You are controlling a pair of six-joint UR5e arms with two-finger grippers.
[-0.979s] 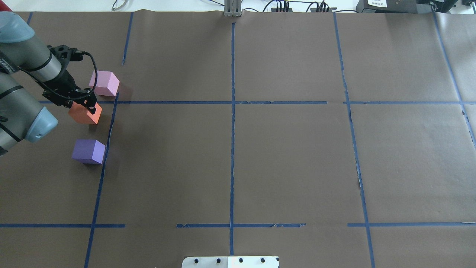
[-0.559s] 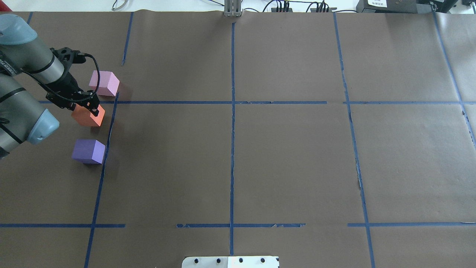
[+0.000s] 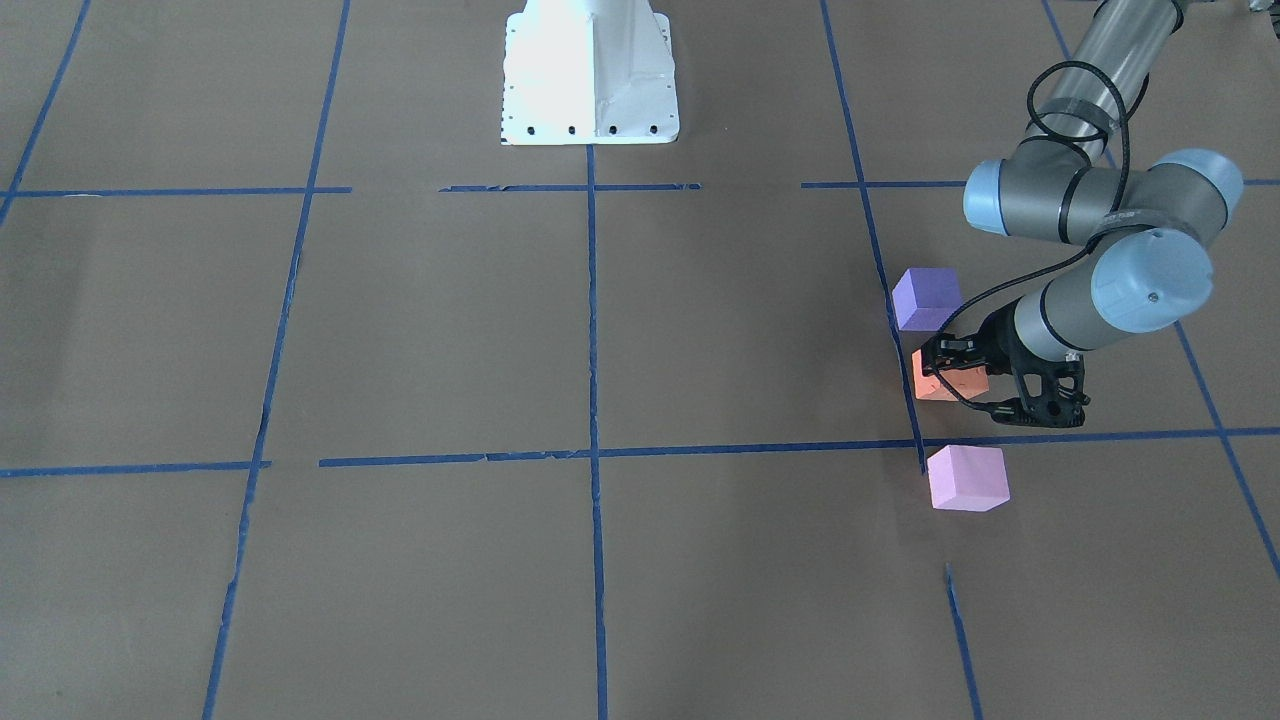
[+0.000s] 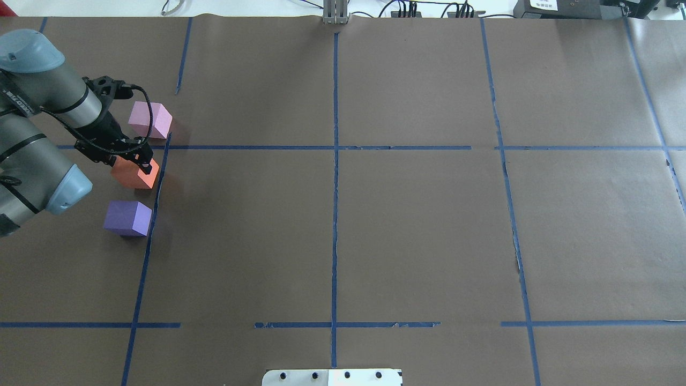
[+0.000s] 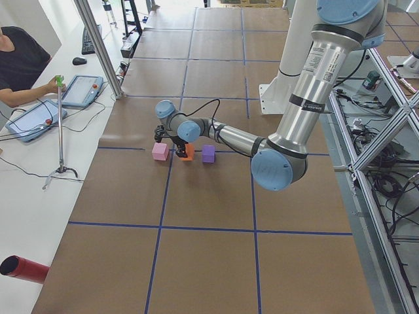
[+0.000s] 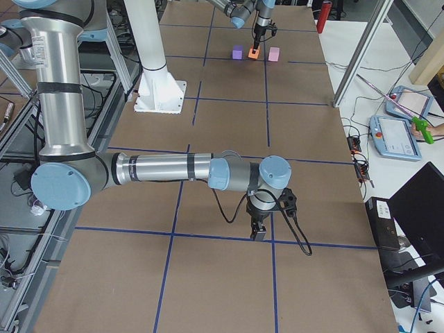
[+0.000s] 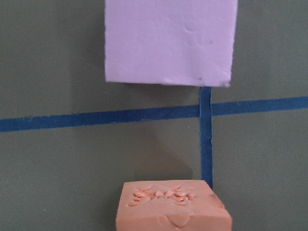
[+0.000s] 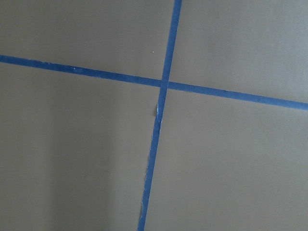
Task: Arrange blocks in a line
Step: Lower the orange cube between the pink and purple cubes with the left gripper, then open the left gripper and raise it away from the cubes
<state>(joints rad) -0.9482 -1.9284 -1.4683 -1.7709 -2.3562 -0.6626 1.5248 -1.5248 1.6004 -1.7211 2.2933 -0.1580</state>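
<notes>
Three cubes lie near the table's left end by a blue tape line. The pale pink block [image 4: 151,119] [image 3: 966,478] [image 7: 171,41] is farthest from the robot, and the blue-violet block [image 4: 127,217] [image 3: 926,298] is nearest. The dented orange block [image 4: 134,174] [image 3: 948,382] [image 7: 172,207] is between them. My left gripper [image 4: 135,163] [image 3: 950,370] is shut on the orange block, low over the paper. My right gripper [image 6: 258,232] points down over a tape crossing far from the blocks. I cannot tell if it is open or shut.
Brown paper with a grid of blue tape lines [image 4: 335,161] covers the table. The white robot base plate [image 3: 588,75] stands at the near middle edge. An operator with tablets [image 5: 39,111] sits beyond the far edge.
My left gripper has moved to the right and slightly toward the robot, with the orange block in it, closer to the tape line. The pink and blue-violet blocks have not moved.
</notes>
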